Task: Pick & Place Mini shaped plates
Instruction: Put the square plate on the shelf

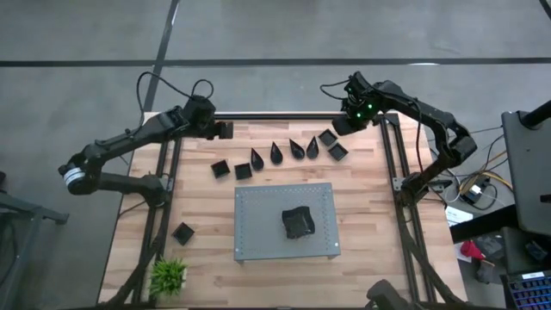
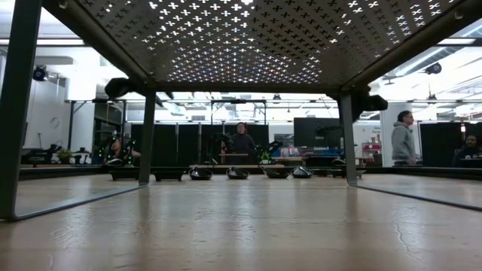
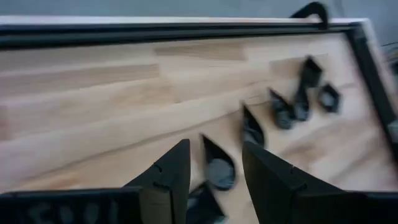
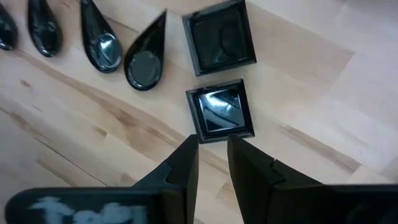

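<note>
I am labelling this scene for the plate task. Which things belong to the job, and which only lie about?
Job: teardrop plates, square plates, the dark pile on the board, left gripper, right gripper.
Lying about: perforated grey board, green plant.

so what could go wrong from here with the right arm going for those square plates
The two square plates lie almost touching, so the right gripper, jaws only narrowly apart and empty, could nudge the far one while closing on the near one. The teardrop plate beside them might also get bumped. The left gripper, open above its own row, could knock that line.
</note>
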`<state>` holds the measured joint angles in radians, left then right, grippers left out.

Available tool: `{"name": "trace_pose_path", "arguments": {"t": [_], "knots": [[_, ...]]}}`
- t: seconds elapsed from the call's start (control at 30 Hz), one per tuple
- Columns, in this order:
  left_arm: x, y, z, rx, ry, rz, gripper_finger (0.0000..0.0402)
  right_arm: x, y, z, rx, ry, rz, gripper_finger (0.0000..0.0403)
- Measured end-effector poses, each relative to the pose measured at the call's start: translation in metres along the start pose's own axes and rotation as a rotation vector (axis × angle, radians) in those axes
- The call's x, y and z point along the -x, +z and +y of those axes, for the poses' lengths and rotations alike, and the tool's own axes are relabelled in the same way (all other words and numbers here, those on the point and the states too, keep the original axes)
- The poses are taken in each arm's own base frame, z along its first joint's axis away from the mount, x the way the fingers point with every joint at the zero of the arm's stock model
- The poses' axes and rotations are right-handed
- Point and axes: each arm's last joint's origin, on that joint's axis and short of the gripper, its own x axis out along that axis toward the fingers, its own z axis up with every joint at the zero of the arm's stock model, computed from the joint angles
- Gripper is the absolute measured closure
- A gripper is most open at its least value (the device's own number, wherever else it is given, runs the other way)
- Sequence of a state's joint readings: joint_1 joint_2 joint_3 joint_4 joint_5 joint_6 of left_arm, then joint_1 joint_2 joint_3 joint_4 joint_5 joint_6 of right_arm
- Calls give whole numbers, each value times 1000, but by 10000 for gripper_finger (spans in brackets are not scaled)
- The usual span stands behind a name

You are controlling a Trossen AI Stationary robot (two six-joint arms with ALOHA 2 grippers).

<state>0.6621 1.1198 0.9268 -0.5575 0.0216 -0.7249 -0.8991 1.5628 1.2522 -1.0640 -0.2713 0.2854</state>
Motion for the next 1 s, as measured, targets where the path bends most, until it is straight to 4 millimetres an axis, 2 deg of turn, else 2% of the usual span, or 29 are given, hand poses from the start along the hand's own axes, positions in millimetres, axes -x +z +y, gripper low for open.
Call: {"name": "trace_pose_path", "arguments": {"t": [0.3,0.43,0.8,1.0], "knots": [[3,3,-8,41,-147,50,264,-26,-1,-8,33,-17,56,249],[5,6,-13,45,-225,74,264,-42,-2,-14,36,-56,75,231],[11,10,-19,48,-261,73,264,-73,2,-24,70,-67,18,245],[13,13,-21,48,-269,64,264,-89,1,-31,76,-106,50,250]]}}
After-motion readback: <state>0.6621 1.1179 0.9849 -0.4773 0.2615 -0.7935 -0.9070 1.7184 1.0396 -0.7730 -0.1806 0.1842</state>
